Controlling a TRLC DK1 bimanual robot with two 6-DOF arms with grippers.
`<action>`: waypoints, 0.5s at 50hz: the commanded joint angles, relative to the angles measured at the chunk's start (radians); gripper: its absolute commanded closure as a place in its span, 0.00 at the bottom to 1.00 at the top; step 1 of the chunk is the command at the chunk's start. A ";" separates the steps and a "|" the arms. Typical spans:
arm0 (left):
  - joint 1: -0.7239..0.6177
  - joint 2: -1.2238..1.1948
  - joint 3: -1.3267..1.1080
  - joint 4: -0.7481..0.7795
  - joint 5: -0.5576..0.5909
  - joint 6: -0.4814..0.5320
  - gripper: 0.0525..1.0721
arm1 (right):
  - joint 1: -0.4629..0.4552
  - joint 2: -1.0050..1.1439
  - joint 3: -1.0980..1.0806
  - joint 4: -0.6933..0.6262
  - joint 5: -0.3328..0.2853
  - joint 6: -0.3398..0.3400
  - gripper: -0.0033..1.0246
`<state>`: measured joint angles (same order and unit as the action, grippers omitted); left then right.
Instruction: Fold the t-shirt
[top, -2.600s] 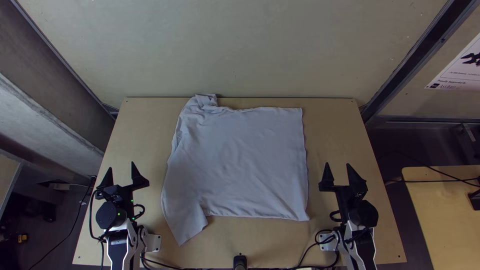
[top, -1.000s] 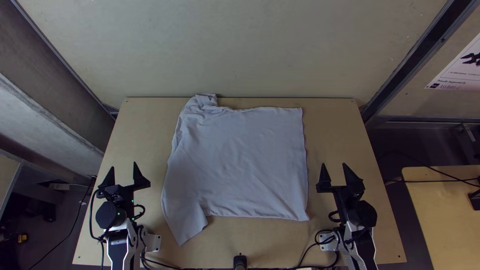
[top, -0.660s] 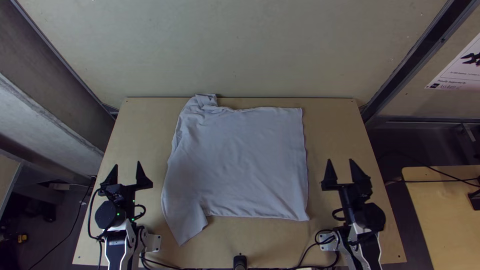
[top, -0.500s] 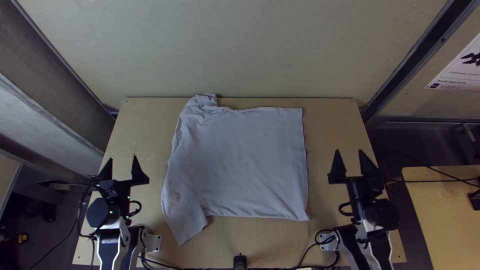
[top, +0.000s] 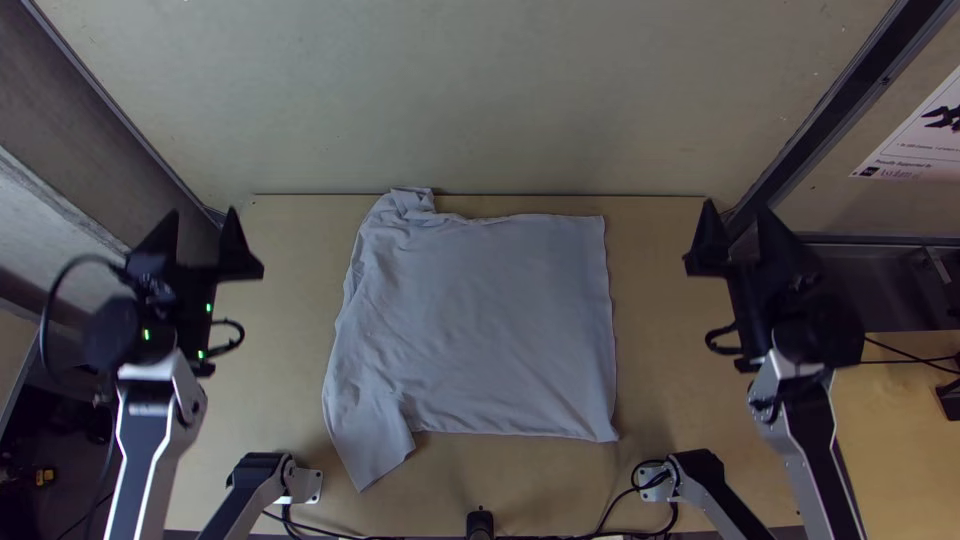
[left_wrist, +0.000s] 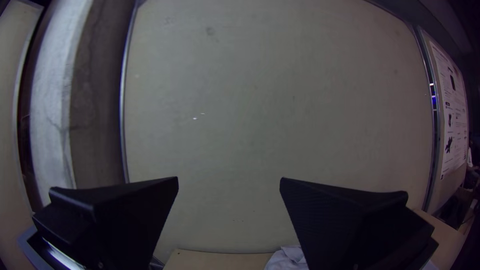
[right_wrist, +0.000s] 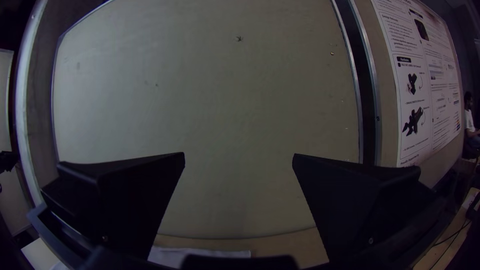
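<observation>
Lying crosswise — t-shirt (top: 480, 325), sleeves left, hem right

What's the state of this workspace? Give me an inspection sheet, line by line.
Surface: light wooden table, bare on both sides of the shirt.
Job's things: pale T-shirt spread out and lightly wrinkled, bunched at its far left corner; nothing grips it.
Clutter: nothing seen.
Grippers: left tool and right tool both open, holding nothing, one off each side of the shirt.
Cables: black cables loop along the left arm; others by both bases.
Surroundings: pale wall beyond, poster at right.
</observation>
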<state>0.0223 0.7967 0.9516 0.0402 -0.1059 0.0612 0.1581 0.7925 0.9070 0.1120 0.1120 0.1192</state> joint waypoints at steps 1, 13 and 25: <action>-0.022 0.142 0.147 -0.057 0.006 0.011 0.04 | -0.022 0.106 0.101 0.008 -0.006 -0.006 0.04; -0.087 0.384 0.383 -0.148 -0.003 -0.034 0.04 | -0.034 0.346 0.339 -0.077 -0.006 -0.004 0.04; -0.102 0.653 0.651 -0.359 0.031 -0.133 0.04 | -0.031 0.574 0.584 -0.308 -0.029 0.028 0.04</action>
<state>-0.0731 1.3808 1.5089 -0.2916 -0.0864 -0.0273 0.1341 1.3041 1.4231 -0.1532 0.0937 0.1242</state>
